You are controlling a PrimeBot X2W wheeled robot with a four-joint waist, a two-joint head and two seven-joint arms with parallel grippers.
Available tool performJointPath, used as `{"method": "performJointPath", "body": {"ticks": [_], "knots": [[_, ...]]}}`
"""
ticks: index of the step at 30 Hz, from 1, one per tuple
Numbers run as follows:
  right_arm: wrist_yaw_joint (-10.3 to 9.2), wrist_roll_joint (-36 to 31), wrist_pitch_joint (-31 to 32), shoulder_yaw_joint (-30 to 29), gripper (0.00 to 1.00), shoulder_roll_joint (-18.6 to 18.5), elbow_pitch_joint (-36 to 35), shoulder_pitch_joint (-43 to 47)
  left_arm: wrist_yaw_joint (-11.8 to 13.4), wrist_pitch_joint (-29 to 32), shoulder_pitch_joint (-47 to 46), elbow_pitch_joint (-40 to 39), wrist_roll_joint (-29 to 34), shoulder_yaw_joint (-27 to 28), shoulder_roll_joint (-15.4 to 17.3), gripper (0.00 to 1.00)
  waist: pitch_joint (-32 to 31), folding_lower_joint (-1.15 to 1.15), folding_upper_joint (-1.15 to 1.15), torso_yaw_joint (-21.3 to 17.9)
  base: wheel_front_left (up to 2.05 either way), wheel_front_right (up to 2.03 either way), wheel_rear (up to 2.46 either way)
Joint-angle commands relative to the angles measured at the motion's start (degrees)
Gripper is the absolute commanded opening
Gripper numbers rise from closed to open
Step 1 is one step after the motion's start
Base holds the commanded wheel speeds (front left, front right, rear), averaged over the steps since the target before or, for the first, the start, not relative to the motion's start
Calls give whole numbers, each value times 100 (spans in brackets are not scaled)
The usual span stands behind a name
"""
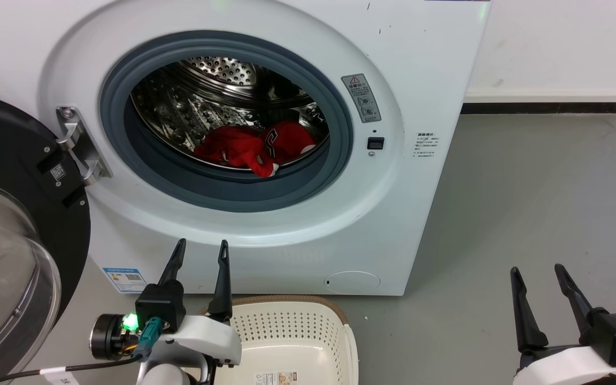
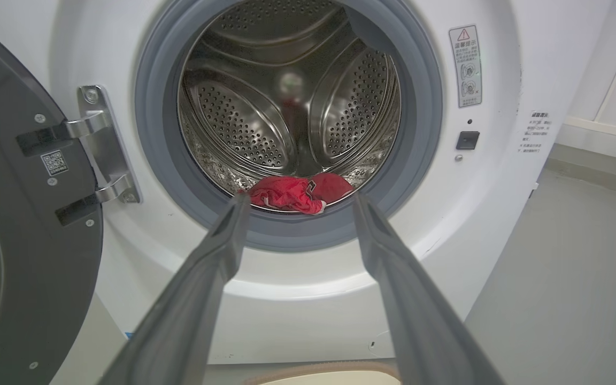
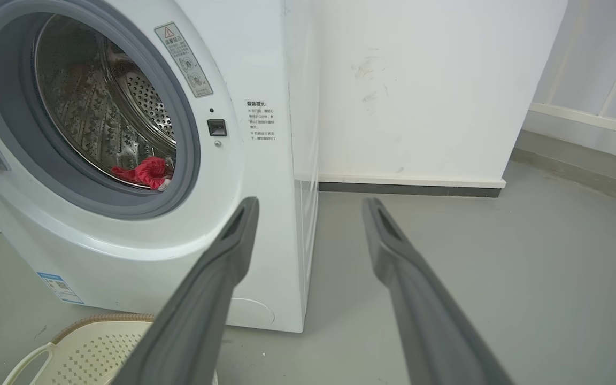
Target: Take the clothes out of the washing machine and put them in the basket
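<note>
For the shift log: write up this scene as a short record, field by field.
washer: door swung open to the left, drum exposed
clothes: red, bunched low at the drum's front, inside the washer
basket: on the floor before the washer; no clothes in the part that shows
left gripper: open, empty, over the basket's rim, fingers pointing at the drum
right gripper: open, empty, off to the right above the floor
stage: clothes not yet taken out

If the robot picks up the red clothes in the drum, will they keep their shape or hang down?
Probably floppy: the clothes lie crumpled in folds in the drum, so they would likely hang and trail. One end droops toward the grey door ring and may drag there.
</note>
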Motion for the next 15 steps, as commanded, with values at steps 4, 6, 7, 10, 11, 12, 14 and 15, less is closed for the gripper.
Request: {"method": "performJointPath", "body": {"ticks": [4,6,7,10,11,12,14,15], "knots": [[-2,-206,-46,-14,100,9,-63,85,37,-66,-44,46,152,-9,5,100,7,0,0,16,0,0,0],[-2,-246,-43,-11,100,9,-68,98,41,-89,-48,62,216,-15,3,100,11,0,0,24,0,0,0],[-2,-282,-48,-15,100,9,-76,105,43,-99,-47,77,227,-13,1,100,15,0,0,29,0,0,0],[-2,-250,-37,-26,100,9,-59,95,27,-89,-53,106,132,8,-5,100,29,0,0,37,0,0,0],[-3,-237,-35,-25,100,9,-52,91,13,-89,-50,125,113,13,-6,100,35,0,0,40,0,0,0],[-3,-228,-30,-20,100,9,-44,84,4,-89,-55,145,129,-6,-9,100,41,0,0,41,0,0,0],[-3,-237,-19,-5,100,9,-33,62,2,-89,-72,153,95,9,-9,100,58,0,0,40,0,0,0],[-3,-256,-18,-2,100,9,-32,50,15,-89,-77,167,110,8,-11,100,65,0,0,41,0,0,0]]}}
